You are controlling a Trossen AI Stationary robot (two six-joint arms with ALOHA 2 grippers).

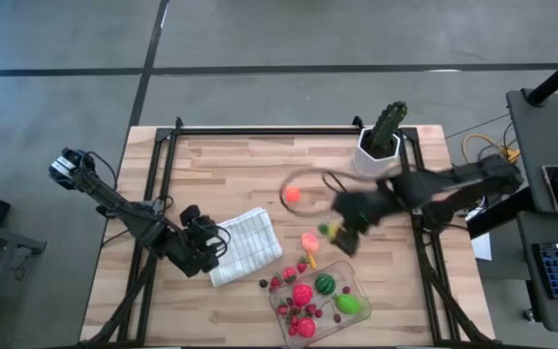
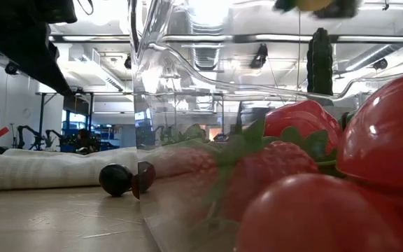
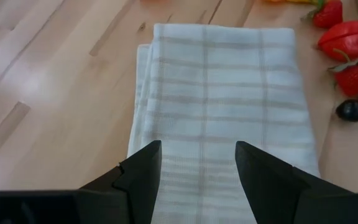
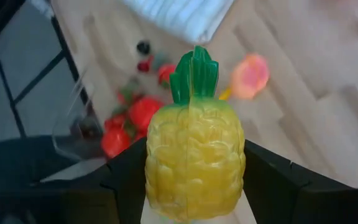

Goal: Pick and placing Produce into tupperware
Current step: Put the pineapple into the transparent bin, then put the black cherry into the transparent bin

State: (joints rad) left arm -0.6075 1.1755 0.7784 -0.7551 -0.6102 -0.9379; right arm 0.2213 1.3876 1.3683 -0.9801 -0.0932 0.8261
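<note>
Nearest the front edge of the desk, a clear container lying at an angle, holding red berries, a green-striped melon, a light green fruit and a pink-red piece. Just beside its left wall, several small red berries and a dark one loose on the wood, seen at table height as a dark round fruit close against the clear wall. Left of those, a folded white checked cloth, with the left pincer hovering over its near end, released, fingers apart with only cloth showing between them. A little farther back, a pink-orange fruit lying just behind the container. Above and behind that, the right pincer raised over the desk, clenched on a small yellow pineapple with a green crown, gripped on both sides by the dark fingers. Farther toward the middle of the desk, a single orange-pink fruit lying alone, well apart from the container. At the far edge, a dark green cactus in a white pot.
</note>
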